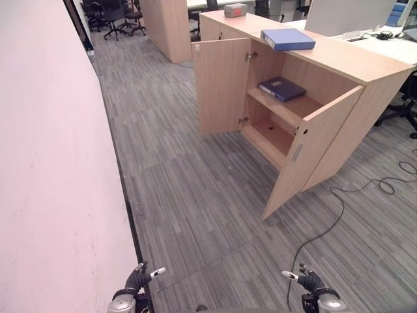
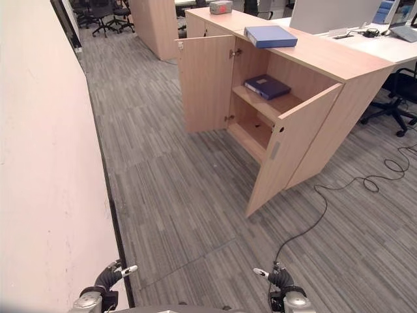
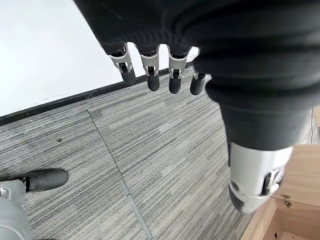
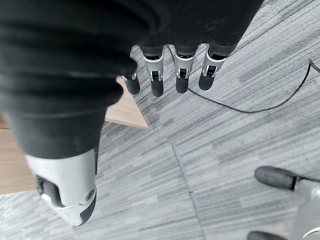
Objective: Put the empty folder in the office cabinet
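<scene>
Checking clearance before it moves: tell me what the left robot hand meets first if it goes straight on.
Probably only the grey carpet: the left robot hand hangs open, fingers pointing down at it.

text: none legible | labels: on the folders, not legible | signs: none

Folders and open cabinet — one folder inside, one on top.

Light wood office cabinet is standing on grey carpet with both doors swinging wide open. A dark blue folder is lying flat on the upper shelf inside, slightly angled. A lighter blue folder is lying flat on the cabinet's top, near the front edge — closed, spine facing forward. Lower compartment is showing bare wood.
</scene>
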Available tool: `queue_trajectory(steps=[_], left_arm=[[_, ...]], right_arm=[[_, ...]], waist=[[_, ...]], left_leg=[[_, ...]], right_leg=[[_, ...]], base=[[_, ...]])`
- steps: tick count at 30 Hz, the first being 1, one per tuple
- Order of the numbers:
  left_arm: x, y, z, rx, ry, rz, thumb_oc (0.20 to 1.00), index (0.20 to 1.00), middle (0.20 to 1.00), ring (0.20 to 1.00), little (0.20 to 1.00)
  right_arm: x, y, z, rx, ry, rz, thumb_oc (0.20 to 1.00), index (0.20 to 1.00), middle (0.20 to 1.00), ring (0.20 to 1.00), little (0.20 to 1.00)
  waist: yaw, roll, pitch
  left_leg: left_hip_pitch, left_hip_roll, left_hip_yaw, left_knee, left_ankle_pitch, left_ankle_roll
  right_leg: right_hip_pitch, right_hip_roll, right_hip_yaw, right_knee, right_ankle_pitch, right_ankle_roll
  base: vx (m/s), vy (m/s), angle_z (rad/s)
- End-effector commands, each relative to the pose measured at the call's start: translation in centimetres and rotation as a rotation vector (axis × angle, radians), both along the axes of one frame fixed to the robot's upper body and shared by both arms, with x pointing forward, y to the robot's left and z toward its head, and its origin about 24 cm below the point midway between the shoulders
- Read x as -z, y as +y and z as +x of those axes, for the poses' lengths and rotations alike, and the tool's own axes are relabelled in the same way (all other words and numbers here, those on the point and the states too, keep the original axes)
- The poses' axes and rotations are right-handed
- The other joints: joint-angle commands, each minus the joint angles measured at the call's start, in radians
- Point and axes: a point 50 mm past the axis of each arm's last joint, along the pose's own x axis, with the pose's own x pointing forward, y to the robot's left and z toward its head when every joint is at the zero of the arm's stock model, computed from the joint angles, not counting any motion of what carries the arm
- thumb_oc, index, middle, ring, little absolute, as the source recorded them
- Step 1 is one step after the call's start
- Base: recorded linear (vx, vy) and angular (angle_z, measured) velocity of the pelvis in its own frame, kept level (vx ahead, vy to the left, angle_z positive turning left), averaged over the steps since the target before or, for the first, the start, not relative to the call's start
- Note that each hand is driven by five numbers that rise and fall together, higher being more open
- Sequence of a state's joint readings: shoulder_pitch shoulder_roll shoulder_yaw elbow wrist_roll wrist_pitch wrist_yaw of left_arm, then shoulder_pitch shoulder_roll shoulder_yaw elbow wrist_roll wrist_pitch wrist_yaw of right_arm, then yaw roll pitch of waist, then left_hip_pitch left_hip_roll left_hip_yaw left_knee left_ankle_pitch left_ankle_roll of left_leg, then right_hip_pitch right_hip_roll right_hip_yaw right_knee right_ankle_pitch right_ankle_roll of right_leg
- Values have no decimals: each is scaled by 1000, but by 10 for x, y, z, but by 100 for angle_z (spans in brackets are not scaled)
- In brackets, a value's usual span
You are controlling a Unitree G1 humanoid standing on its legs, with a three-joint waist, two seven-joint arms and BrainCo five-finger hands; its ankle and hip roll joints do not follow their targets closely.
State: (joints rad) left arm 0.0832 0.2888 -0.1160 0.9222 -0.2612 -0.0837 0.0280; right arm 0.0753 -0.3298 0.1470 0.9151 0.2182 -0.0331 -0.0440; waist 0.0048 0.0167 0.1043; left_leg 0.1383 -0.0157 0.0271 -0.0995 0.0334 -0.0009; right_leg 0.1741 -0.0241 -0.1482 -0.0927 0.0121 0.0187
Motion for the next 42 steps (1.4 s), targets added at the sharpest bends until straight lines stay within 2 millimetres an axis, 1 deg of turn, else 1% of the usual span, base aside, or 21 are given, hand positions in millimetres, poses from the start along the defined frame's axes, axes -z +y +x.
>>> queue_trajectory(steps=[1,14,15,17,19,20,21,23,25,26,27,28,29,32,35,36,38,39,40,41,42], left_arm=[[-15,3,36,14,-111,13,1000,1000,1000,1000,1000],[-19,6,44,7,-127,18,1000,1000,1000,1000,1000],[-20,7,46,9,-132,20,1000,1000,1000,1000,1000],[-23,6,51,14,-153,15,1000,1000,1000,1000,1000],[-24,5,52,10,-161,10,1000,1000,1000,1000,1000],[-25,4,55,9,-170,5,1000,1000,1000,1000,1000],[-27,-1,59,13,-186,-6,1000,1000,1000,1000,1000],[-27,-1,59,24,-182,-2,1000,1000,1000,1000,1000],[-26,-2,60,39,-176,3,1000,1000,1000,1000,1000],[-27,-2,60,39,-176,4,1000,1000,1000,1000,1000],[-26,-2,60,38,-174,4,1000,1000,1000,1000,1000],[-27,1,62,19,-179,12,1000,1000,1000,1000,1000],[-26,2,59,12,-174,13,1000,1000,1000,1000,1000],[-22,5,52,1,-148,16,1000,1000,1000,1000,1000],[-18,8,43,-7,-116,18,1000,1000,1000,1000,1000],[-17,11,38,-12,-100,27,1000,1000,1000,1000,1000],[-17,14,38,-13,-99,36,1000,1000,1000,1000,1000],[-17,17,37,-15,-93,44,1000,1000,1000,1000,1000],[-17,20,35,-4,-78,62,1000,1000,1000,1000,1000],[-17,20,35,-4,-78,62,1000,1000,1000,1000,1000],[-17,24,33,2,-69,74,1000,1000,1000,1000,1000]], right_arm=[[-11,-6,26,63,-92,11,1000,1000,1000,1000,1000],[-13,-20,23,99,-88,-11,1000,1000,1000,1000,1000],[-14,-21,23,100,-94,-12,1000,1000,1000,1000,1000],[-16,-23,24,97,-103,-18,1000,1000,1000,1000,1000],[-16,-24,25,99,-104,-20,1000,1000,1000,1000,1000],[-17,-26,26,105,-105,-24,1000,1000,1000,1000,1000],[-17,-30,25,128,-100,-30,1000,1000,1000,1000,1000],[-19,-33,25,132,-100,-37,1000,1000,1000,1000,1000],[-20,-32,29,128,-105,-43,1000,1000,1000,1000,1000],[-20,-32,29,128,-105,-42,1000,1000,1000,1000,1000],[-20,-31,32,125,-110,-41,1000,1000,1000,1000,1000],[-22,-24,41,111,-130,-37,1000,1000,1000,1000,1000],[-22,-22,44,106,-135,-37,1000,1000,1000,1000,1000],[-19,-16,45,90,-124,-29,1000,1000,1000,1000,1000],[-15,-8,43,57,-105,-18,1000,1000,1000,1000,1000],[-13,-1,40,44,-97,-5,1000,1000,1000,1000,1000],[-11,1,40,39,-93,0,1000,1000,1000,1000,1000],[-10,4,39,40,-91,11,1000,1000,1000,1000,1000],[-6,9,34,50,-74,32,1000,1000,1000,1000,1000],[-6,9,34,50,-73,33,1000,1000,1000,1000,1000],[-3,11,30,63,-58,48,1000,1000,1000,1000,1000]], waist=[[8,-19,56],[-6,-6,89],[-7,-8,94],[-9,-23,121],[-10,-24,130],[-5,-28,142],[-2,-30,153],[11,-36,151],[40,-32,154],[39,-35,154],[50,-35,155],[86,-43,159],[97,-43,155],[129,-50,144],[154,-62,125],[163,-73,111],[167,-81,105],[168,-91,98],[169,-113,77],[169,-115,75],[169,-138,56]], left_leg=[[23,129,-1,12,-53,-105],[-13,183,-33,46,-22,-137],[-28,188,-38,68,-26,-140],[-111,194,-46,238,-36,-156],[-140,189,-54,296,-34,-155],[-176,187,-63,349,-5,-151],[-262,198,-53,376,50,-139],[-318,193,-39,316,52,-132],[-388,172,-66,234,98,-129],[-385,168,-65,231,98,-129],[-406,159,-76,184,105,-130],[-489,138,-80,79,117,-131],[-515,139,-68,58,124,-131],[-558,150,-24,55,148,-128],[-558,156,-19,59,165,-127],[-558,163,-32,74,210,-131],[-561,166,-29,86,226,-131],[-565,167,-16,107,230,-131],[-567,151,9,145,233,-115],[-568,150,11,146,232,-114],[-553,123,39,153,206,-89]], right_leg=[[-10,-110,32,18,-26,99],[-34,-53,52,59,-68,57],[-40,-49,54,68,-72,51],[-53,-40,62,106,-89,28],[-53,-37,63,115,-97,19],[-45,-39,65,117,-102,12],[-28,-41,55,120,-122,8],[-13,-45,57,116,-140,11],[8,-34,73,121,-168,9],[9,-38,72,124,-174,9],[17,-32,84,131,-194,8],[63,-15,139,152,-261,-2],[93,-7,159,150,-280,-1],[160,-13,201,144,-322,5],[197,-30,223,134,-340,20],[205,-47,234,138,-346,32],[200,-56,237,145,-342,42],[199,-70,231,148,-328,59],[186,-102,232,167,-238,100],[186,-104,231,165,-238,101],[154,-127,235,238,-77,137]], base=[[-11,-64,12],[5,-90,3],[-16,-148,2],[-28,-149,10],[8,-79,18],[112,-66,16],[170,-17,21],[238,28,18],[241,33,17],[208,27,13],[468,56,-2],[612,98,-5],[643,118,-20],[365,123,-43],[447,227,-44],[386,258,-61],[314,212,-56],[388,289,-26],[392,291,-9],[486,379,9],[219,173,14]])
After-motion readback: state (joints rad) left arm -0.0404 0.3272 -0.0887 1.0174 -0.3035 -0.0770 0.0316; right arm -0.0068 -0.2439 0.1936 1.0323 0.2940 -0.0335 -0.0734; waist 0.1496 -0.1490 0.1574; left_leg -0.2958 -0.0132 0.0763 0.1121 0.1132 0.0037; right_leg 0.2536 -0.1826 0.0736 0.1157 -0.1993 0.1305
